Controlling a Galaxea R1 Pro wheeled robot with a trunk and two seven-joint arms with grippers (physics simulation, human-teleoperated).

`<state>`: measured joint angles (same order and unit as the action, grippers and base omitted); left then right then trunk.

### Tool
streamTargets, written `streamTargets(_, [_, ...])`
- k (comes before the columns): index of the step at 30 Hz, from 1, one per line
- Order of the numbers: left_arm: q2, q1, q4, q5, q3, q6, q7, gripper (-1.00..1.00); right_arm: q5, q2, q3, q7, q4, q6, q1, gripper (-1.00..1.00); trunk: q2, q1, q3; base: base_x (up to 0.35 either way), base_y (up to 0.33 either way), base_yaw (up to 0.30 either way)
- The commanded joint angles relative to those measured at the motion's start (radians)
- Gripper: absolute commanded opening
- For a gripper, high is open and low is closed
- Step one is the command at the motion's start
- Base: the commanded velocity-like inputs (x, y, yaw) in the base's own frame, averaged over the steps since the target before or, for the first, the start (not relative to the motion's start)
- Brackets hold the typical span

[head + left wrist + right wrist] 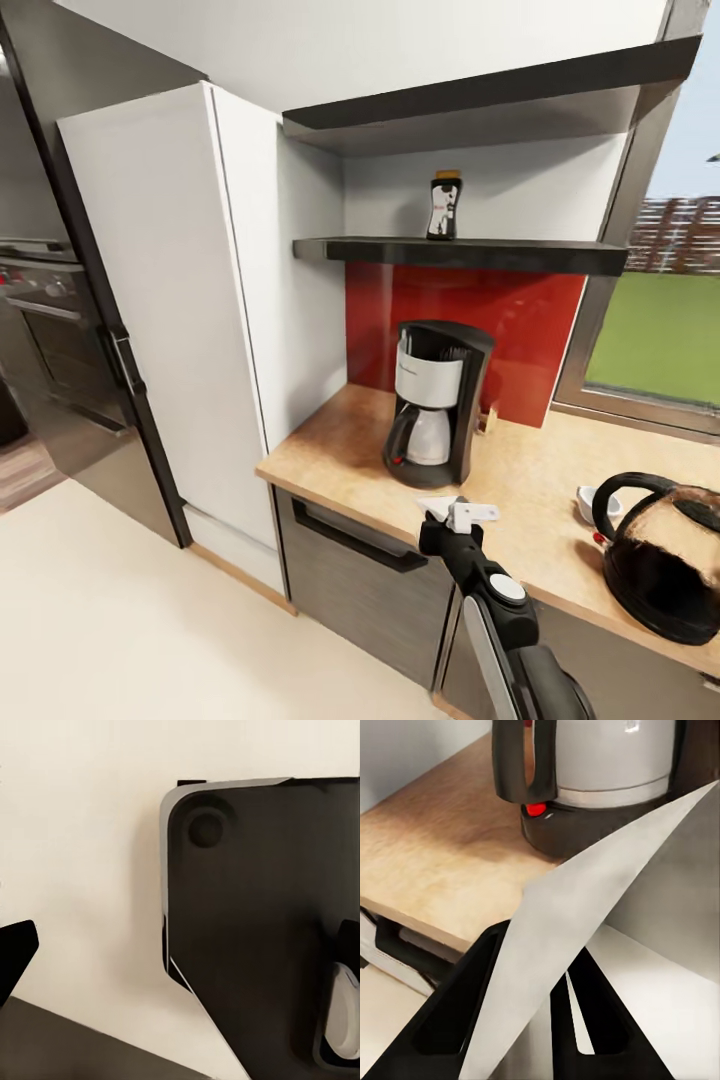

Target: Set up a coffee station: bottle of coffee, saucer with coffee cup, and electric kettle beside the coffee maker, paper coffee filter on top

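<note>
Right gripper is clamped on the paper coffee filter: the right wrist view has the white sheet pinched between the black fingers, fanning out past the tips. In the head view the filter hangs over the front edge of the kitchen countertop. Left gripper: can't tell its state. The left wrist view gives me dark bodywork against pale floor, no clear look at the fingers.

Just ahead of the right gripper and above it: the coffee maker, upright, red switch and carafe facing me. My read of the step is filter onto its top. To do it well I'd lift clear above the basket before moving in, since the gripper sits lower than the top, come over centred, let go low so the paper doesn't slide off, and avoid nudging the machine.

Off to the gripper's right, near: the electric kettle, with a small white piece by it, probably the coffee cup, saucer not discernible.

Far, well above: the bottle of coffee on the lower kitchen shelf.

Count: one filter, one coffee maker, one kettle, one bottle, two black shelves.
</note>
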<state>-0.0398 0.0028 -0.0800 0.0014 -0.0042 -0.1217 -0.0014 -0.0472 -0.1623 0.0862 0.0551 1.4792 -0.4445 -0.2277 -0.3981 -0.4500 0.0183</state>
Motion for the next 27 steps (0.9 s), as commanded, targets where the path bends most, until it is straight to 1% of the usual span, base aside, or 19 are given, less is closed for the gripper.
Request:
streamTargets(1, [0.000,0.000,-0.001,0.000,0.000,-0.001,0.000,1.00,-0.006,0.000,0.001,0.006,0.001,-0.005,-0.001,-1.00,-0.002,0.000,0.001,-0.311,0.104,-0.186])
streamTargets(6, [0.001,0.000,0.000,0.000,0.000,-0.001,0.000,1.00,-0.006,0.000,0.001,0.006,0.001,-0.005,-0.001,-1.00,-0.002,0.000,0.000,-0.314,0.105,-0.064])
streamTargets(19, [-0.002,0.000,0.000,0.002,0.001,-0.001,0.000,1.00,-0.006,0.001,0.002,0.006,0.002,-0.007,-0.001,-1.00,-0.002,0.000,0.000,-0.316,0.106,-0.003])
streamTargets(22, [-0.002,0.001,0.000,0.002,0.001,-0.001,0.000,1.00,-0.005,-0.001,0.021,0.007,0.005,-0.010,-0.001,-1.00,-0.002,0.000,0.000,-0.258,0.087,0.000])
streamTargets(24, [-0.002,0.000,0.000,0.001,0.001,-0.001,0.000,1.00,-0.004,-0.010,0.049,0.008,0.013,-0.019,-0.004,-1.00,-0.002,0.000,0.000,-0.107,0.036,0.000])
streamTargets(26, [-0.002,0.000,0.000,0.001,0.001,-0.002,0.000,1.00,-0.002,-0.012,0.061,0.016,0.021,-0.051,-0.017,-1.00,-0.002,0.000,0.000,-0.048,0.016,0.000])
streamTargets(27, [-0.002,0.001,0.000,0.001,0.001,-0.002,0.000,1.00,-0.001,-0.012,0.065,0.032,0.023,-0.087,-0.038,-1.00,-0.002,0.000,0.000,-0.027,0.009,0.000])
